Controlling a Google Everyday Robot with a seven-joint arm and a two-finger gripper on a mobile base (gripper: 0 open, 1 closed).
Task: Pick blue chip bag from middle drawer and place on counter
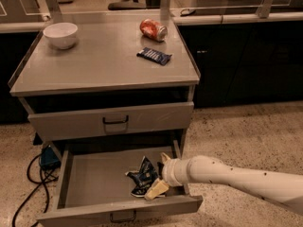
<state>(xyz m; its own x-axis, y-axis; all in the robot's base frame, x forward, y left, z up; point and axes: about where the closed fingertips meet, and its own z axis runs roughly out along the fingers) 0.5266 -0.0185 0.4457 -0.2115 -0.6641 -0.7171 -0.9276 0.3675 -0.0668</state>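
**A:** Where is the gripper [157, 176]?

**B:** Inside the middle drawer [94, 186], at its right end near the front wall. The pale arm [236, 176] reaches in over the drawer's right side wall.

**A:** How do its fingers [165, 157] stand?

**B:** Spread wide, one toward the drawer's back and the other toward its front. They grip nothing.

**A:** And the blue chip bag [142, 174]?

**B:** Crumpled on the drawer's floor, right of its middle, with its right edge between the two fingers. The front finger overlaps the bag's corner, but I cannot tell whether it touches.

**A:** The drawer itself?

**B:** It is pulled out, with the closed upper drawer front [111, 122] directly above it.

**A:** Higher up?

**B:** The counter [94, 67] is above the drawer. A white bowl [60, 34] sits over the drawer's left end, and a red can [153, 29] lies on its side over the right end. A flat blue bar wrapper [154, 56] is just beside the can.

**A:** Anything beside the drawer?

**B:** A black cable [33, 174] lies on the floor to its left.
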